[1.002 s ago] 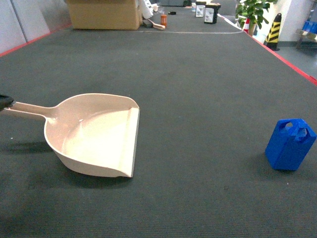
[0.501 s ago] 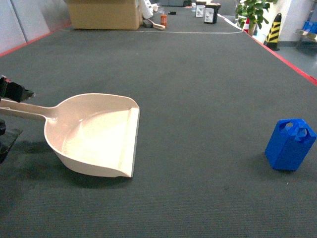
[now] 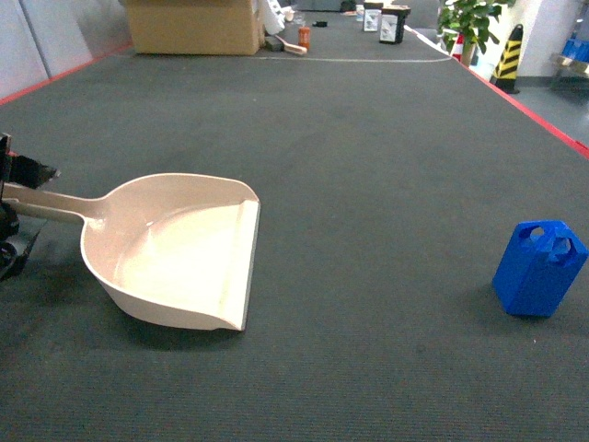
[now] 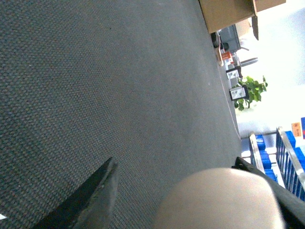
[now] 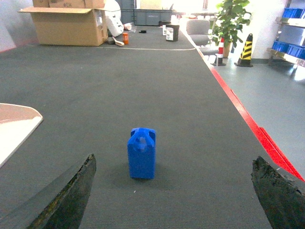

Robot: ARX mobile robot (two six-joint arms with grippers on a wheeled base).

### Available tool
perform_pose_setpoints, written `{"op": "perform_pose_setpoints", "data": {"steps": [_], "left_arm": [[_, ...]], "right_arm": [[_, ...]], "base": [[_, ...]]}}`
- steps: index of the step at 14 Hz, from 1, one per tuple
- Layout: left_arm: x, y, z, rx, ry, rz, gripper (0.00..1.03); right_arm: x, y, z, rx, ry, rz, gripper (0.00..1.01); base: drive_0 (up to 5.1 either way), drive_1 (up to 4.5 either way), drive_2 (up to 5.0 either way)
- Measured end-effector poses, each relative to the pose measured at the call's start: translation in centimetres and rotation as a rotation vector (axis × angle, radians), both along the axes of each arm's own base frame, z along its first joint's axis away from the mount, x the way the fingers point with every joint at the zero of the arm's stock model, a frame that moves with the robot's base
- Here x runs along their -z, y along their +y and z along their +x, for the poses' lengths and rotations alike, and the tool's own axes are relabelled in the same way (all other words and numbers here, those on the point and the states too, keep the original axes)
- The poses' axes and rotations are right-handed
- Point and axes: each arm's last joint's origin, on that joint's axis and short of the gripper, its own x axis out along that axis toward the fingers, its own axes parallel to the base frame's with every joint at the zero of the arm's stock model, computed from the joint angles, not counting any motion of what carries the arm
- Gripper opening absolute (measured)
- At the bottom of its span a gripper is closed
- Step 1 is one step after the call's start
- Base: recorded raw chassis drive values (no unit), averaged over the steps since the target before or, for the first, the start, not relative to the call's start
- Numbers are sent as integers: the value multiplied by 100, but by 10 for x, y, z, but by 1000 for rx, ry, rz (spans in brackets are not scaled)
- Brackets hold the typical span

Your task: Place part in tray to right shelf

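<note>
Since the earlier frames, the left gripper (image 3: 14, 198) has entered at the far-left edge and now straddles the handle end of the tray (image 3: 175, 249); whether its fingers (image 3: 35, 170) already pinch the handle cannot be told. The tray rests flat on the dark surface (image 3: 368, 138). The part (image 3: 539, 267) stands upright well to the right, ahead of the right gripper's spread fingers (image 5: 66, 200). Pickup has just begun.

Premises: warehouse or workshop hall. Evidence: large cardboard box (image 3: 193, 26), yellow-black hazard cone (image 5: 246, 46), blue storage crates on racks (image 5: 291, 13), red-edged dark carpeted tabletop (image 3: 368, 138), potted plant (image 5: 229, 21).
</note>
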Motion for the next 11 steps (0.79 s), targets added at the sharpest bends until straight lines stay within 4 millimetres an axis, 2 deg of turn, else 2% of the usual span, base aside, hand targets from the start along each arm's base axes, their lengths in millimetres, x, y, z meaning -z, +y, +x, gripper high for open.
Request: {"op": "perform_pose_setpoints", "data": {"steps": [3, 4, 7, 11], "left_arm": [[-1, 1, 1, 21, -66, -35, 27], [-3, 1, -1, 23, -93, -70, 16], [-17, -9, -17, 39, -125, -101, 14], [-75, -53, -32, 162, -255, -153, 14]], "right_arm": [[0, 0, 0, 0, 0, 0, 98], [0, 0, 0, 0, 0, 0, 98], [0, 0, 0, 0, 0, 0, 98], [0, 0, 0, 0, 0, 0, 98]], "base": [[0, 0, 0], [0, 0, 0], [0, 0, 0], [0, 0, 0]]}}
